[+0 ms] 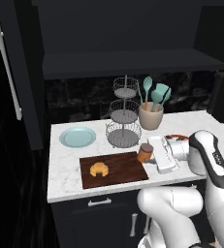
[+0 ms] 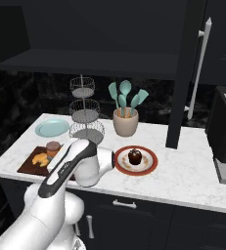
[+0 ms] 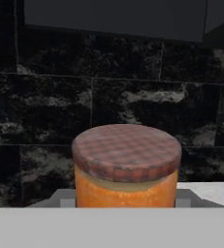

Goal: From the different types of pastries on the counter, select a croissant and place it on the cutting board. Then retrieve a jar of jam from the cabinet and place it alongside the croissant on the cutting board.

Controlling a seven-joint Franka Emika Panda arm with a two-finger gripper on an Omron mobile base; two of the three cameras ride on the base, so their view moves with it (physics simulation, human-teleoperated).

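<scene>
The jar of jam [image 3: 126, 167] is seen close up in the hand view as a short cylinder of orange contents under a broad lid checked in brown and dull red, standing upright against a black marbled backsplash [image 3: 108, 97]. In the left base view the jar [image 1: 145, 152] is held at the right end of the cutting board [image 1: 113, 169], at or just over the board's far right corner, with the gripper [image 1: 152, 154] pressed against its right side; the fingers are closed on the jar, though whether it rests on the wood or hangs just above it cannot be told. The croissant [image 1: 99, 169], small and golden-orange, lies on the left half of the dark reddish-brown board, apart from the jar. Behind the board a three-tier wire basket stand [image 1: 124, 115] is placed near the jar, and a beige crock of teal utensils [image 1: 151, 112] stands to its right. A light blue plate [image 1: 77, 137] lies at the back left. In the right base view a chocolate cake [image 2: 135, 156] sits on a red-rimmed plate [image 2: 136, 161] well to the right of the arm. The board lies close to the front edge of the white marble counter [image 1: 65, 184]; bare counter is left between board and blue plate, and along the left edge.
</scene>
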